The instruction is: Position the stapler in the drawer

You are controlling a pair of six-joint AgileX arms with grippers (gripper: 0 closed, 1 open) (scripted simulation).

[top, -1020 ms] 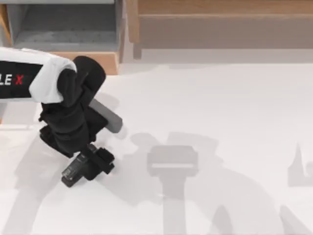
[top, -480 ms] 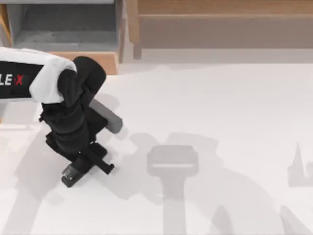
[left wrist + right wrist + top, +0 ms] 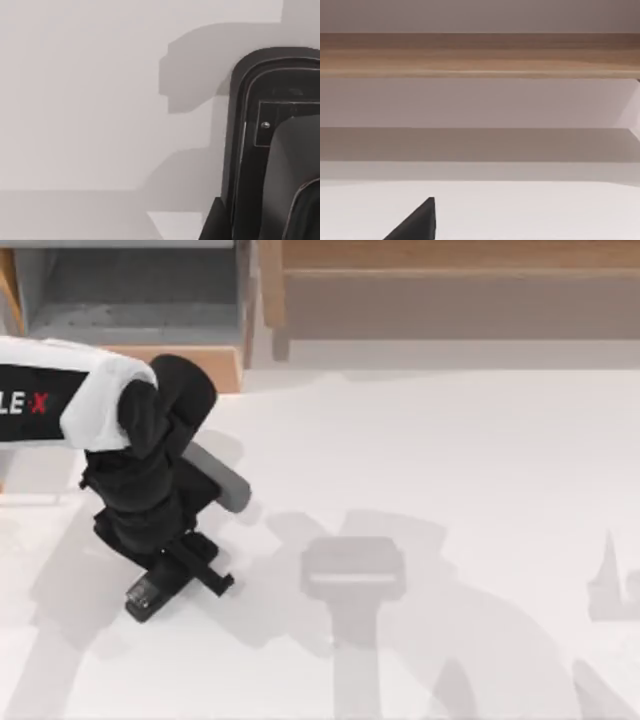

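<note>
Grasp step in hand: left end effector (image 3: 178, 575) sits low over the stapler (image 3: 148, 595) near the desk's (image 3: 450, 460) left edge, fingers drawn in around its body, seemingly clamped; next, I judge, lift clear and carry toward the far-left corner, into the open drawer (image 3: 130, 300).

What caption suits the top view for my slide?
Left gripper closed on small black oblong stapler on white table, near open tan wooden drawer.
</note>
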